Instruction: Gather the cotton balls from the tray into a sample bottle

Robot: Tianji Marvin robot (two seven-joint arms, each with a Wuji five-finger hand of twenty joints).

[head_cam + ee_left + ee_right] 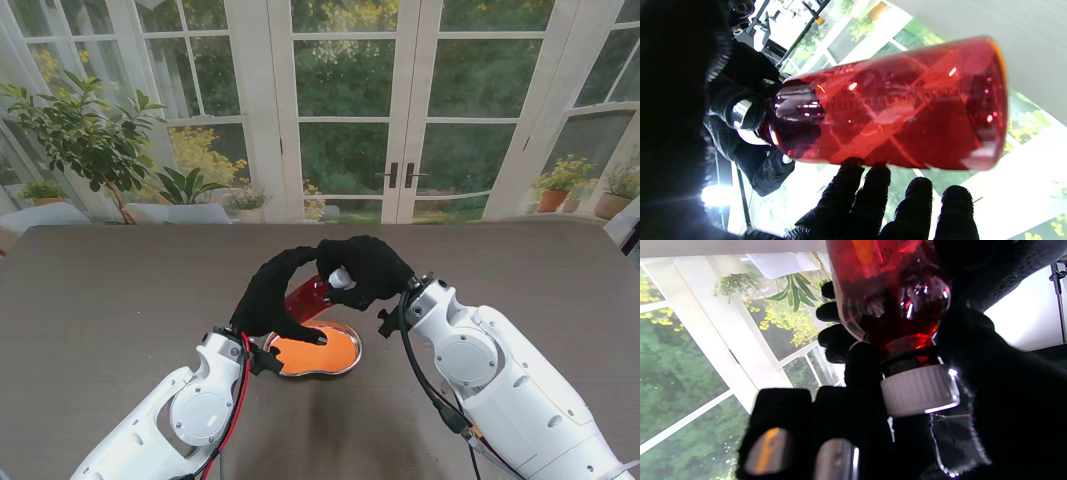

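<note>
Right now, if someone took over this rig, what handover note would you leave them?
Left robot hand: open, with its fingers just under the red bottle, which is tilted over the tray.
Right robot hand: closed on the bottle's white cap, which is still on the neck.
The tray sits on the table just in front of both arms; its inside looks orange, and I cannot make out any cotton balls.
Done: bottle picked up.
Left: take the cap off, load the cotton balls, close it.
</note>
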